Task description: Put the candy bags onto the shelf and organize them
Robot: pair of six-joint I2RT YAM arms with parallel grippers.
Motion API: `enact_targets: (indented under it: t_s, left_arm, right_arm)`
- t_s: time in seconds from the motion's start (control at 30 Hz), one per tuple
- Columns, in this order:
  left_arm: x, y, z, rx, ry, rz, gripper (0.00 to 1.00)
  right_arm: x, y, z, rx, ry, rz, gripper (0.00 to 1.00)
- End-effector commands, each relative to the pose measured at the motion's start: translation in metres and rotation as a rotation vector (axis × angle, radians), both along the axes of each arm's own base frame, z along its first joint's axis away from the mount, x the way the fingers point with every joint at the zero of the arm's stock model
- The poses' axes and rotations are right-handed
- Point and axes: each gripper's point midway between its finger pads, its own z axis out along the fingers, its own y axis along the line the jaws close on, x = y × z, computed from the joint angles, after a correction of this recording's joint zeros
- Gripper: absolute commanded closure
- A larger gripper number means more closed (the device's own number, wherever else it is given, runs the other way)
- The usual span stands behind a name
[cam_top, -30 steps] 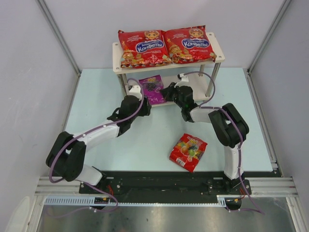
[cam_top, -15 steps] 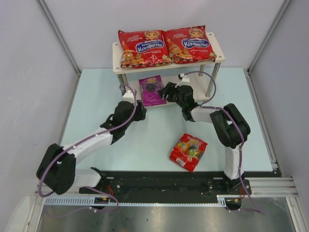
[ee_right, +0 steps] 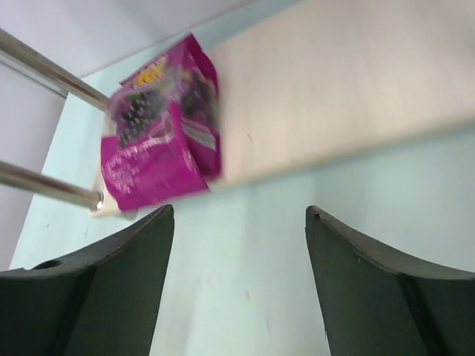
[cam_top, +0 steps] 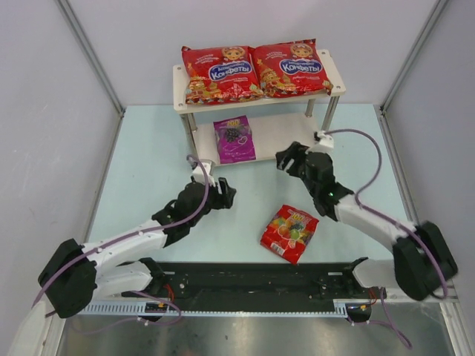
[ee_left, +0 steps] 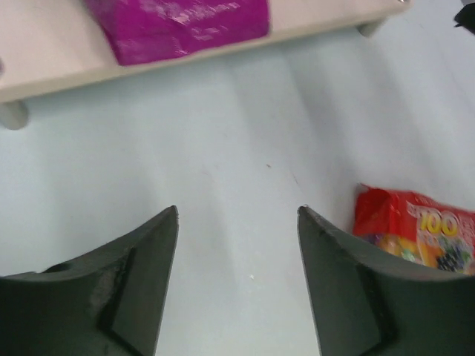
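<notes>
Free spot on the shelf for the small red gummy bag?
Lower board is bare right of the purple bag, up to its right edge. Top board is crowded: two large red bags cover it almost edge to edge.

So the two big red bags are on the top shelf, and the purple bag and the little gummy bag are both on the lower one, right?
Not quite: the gummy bag lies on the table, in front of the shelf, as the top external view shows. The big red bags and the purple bag are as you say.
</notes>
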Motion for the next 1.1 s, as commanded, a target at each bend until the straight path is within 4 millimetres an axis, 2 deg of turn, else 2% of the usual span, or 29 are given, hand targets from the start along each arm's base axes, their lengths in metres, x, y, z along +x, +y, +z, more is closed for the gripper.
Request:
enact_targets:
  t_s: [0.0, 0.03, 0.07, 0.13, 0.17, 0.2, 0.23, 0.27, 0.3, 0.33, 0.4, 0.43, 0.5, 0.6, 0.8, 0.97, 1.07]
  left_arm:
    - [-0.015, -0.031, 0.005, -0.081, -0.035, -0.058, 0.22]
    - [-0.017, -0.036, 0.003, -0.095, -0.027, -0.070, 0.19]
    - [-0.020, -0.044, -0.006, -0.091, -0.005, -0.095, 0.17]
    - [-0.022, -0.056, -0.007, -0.112, 0.004, -0.122, 0.13]
    - [-0.025, -0.065, -0.016, -0.098, 0.022, -0.148, 0.11]
    - [-0.024, -0.074, -0.010, -0.112, 0.014, -0.165, 0.10]
    - [-0.025, -0.079, -0.010, -0.112, 0.016, -0.177, 0.09]
    - [-0.028, -0.088, -0.012, -0.108, 0.022, -0.198, 0.09]
    - [-0.027, -0.097, -0.013, -0.105, 0.027, -0.214, 0.09]
    - [-0.029, -0.102, -0.014, -0.102, 0.032, -0.226, 0.09]
    - [-0.034, -0.117, -0.010, -0.109, 0.031, -0.263, 0.09]
    - [-0.036, -0.122, -0.018, -0.094, 0.044, -0.271, 0.09]
    - [-0.041, -0.133, -0.016, -0.094, 0.044, -0.296, 0.09]
    - [-0.048, -0.144, -0.019, -0.087, 0.055, -0.320, 0.09]
    - [-0.054, -0.157, -0.026, -0.071, 0.071, -0.345, 0.09]
    - [-0.057, -0.162, -0.030, -0.059, 0.082, -0.356, 0.09]
    - [-0.059, -0.163, -0.032, -0.052, 0.086, -0.360, 0.10]
  right_arm:
    - [-0.065, -0.054, -0.019, -0.014, 0.138, -0.154, 0.24]
    - [-0.086, -0.057, -0.035, -0.054, 0.205, -0.147, 0.23]
    - [-0.099, -0.062, -0.020, 0.003, 0.181, -0.168, 0.23]
    - [-0.127, -0.072, -0.040, -0.030, 0.264, -0.189, 0.23]
    - [-0.140, -0.070, -0.036, -0.029, 0.255, -0.180, 0.23]
    - [-0.150, -0.069, -0.040, 0.003, 0.281, -0.198, 0.23]
    - [-0.164, -0.076, -0.052, -0.042, 0.330, -0.209, 0.23]
    - [-0.175, -0.072, -0.057, -0.058, 0.344, -0.192, 0.23]
    - [-0.181, -0.072, -0.060, -0.013, 0.374, -0.215, 0.23]
    - [-0.191, -0.076, -0.071, -0.043, 0.414, -0.220, 0.23]
    - [-0.204, -0.069, -0.082, -0.047, 0.459, -0.203, 0.23]
    - [-0.211, -0.070, -0.090, -0.042, 0.494, -0.218, 0.23]
    - [-0.224, -0.075, -0.102, -0.083, 0.536, -0.239, 0.23]
    - [-0.236, -0.088, -0.113, -0.093, 0.588, -0.308, 0.23]
    - [-0.244, -0.103, -0.115, -0.076, 0.602, -0.352, 0.23]
    - [-0.248, -0.097, -0.124, -0.033, 0.611, -0.307, 0.25]
    - [-0.246, -0.081, -0.124, 0.031, 0.607, -0.237, 0.25]
